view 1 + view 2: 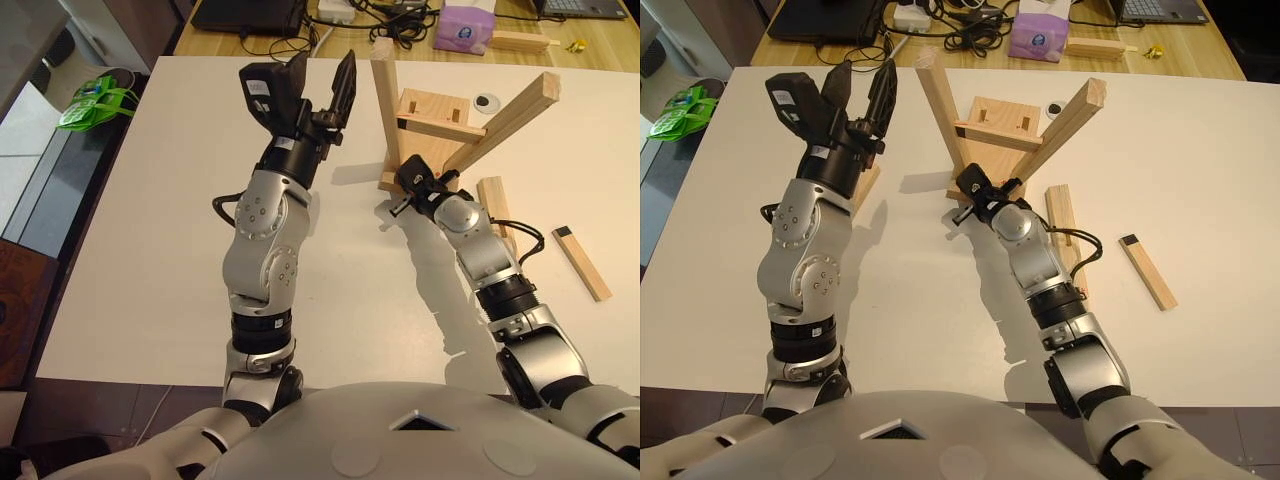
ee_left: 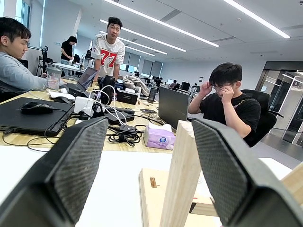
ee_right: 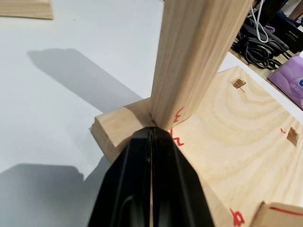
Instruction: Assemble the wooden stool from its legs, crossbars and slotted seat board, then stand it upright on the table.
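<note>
Your stool sits half built, upper centre of the head views, on the white tabletop. The seat board lies flat. Two legs stand up from it: the left leg nearly upright, the right leg leaning out toward the upper right. A crossbar spans between them, low down.

Your left gripper is held up above the tabletop, just left of the left leg, jaws spread wide with nothing between them. In its wrist view the left leg shows in the gap between the two pads, touching neither.

Your right gripper is closed, fingers pressed flat together with nothing clamped. Its tip sits at the foot of the left leg, where that leg meets the board's near corner; whether it actually touches the wood you cannot tell.

Loose parts on the tabletop:
- A bar lies just beside your right forearm.
- A dark-tipped bar lies well apart, at mid right.
- A third piece shows partly under your left arm.
</note>
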Available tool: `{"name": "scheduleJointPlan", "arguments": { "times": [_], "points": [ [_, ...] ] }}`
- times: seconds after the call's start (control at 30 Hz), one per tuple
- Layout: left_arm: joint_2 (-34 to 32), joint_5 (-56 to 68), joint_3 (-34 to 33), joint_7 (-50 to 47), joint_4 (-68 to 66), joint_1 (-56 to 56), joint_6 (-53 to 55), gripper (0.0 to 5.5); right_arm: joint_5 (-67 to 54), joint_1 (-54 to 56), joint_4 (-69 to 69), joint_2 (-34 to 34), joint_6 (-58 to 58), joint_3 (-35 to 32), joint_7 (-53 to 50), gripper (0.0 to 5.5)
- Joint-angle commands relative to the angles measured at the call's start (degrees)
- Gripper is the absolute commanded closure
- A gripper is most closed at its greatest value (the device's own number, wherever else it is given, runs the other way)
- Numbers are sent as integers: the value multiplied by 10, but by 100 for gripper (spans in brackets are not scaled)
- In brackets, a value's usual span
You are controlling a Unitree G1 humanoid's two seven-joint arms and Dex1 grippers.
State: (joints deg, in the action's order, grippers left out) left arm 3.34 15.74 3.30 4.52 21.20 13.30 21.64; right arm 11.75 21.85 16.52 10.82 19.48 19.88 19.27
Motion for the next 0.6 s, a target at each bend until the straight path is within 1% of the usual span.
{"name": "scheduleJointPlan", "arguments": {
  "times": [0.03, 0.17, 0.23, 0.33, 0.43, 0.5, 0.6],
  "points": [
    [6, -5, 3, -6, -6, -3, -6, 224, 14, -20, -19, 43, 29, 27, 63, 550],
    [4, -5, -1, -7, -12, 0, -14, 224, 15, -59, -77, 136, 18, 28, 149, 550],
    [1, -5, -5, -7, -14, 0, -18, 224, 12, -81, -95, 194, 2, 15, 188, 550],
    [1, -7, -9, -9, -17, 0, -23, 224, 6, -99, -89, 254, -19, -11, 222, 550],
    [0, -9, -12, -9, -22, 1, -28, 224, -12, -107, -96, 273, -47, -29, 239, 550],
    [-1, -9, -12, -8, -25, 2, -29, 224, -52, -117, -139, 259, -63, -47, 255, 550],
    [-5, -8, -13, -4, -28, 3, -28, 224, -96, -128, -189, 240, -74, -79, 252, 550]
  ]
}}
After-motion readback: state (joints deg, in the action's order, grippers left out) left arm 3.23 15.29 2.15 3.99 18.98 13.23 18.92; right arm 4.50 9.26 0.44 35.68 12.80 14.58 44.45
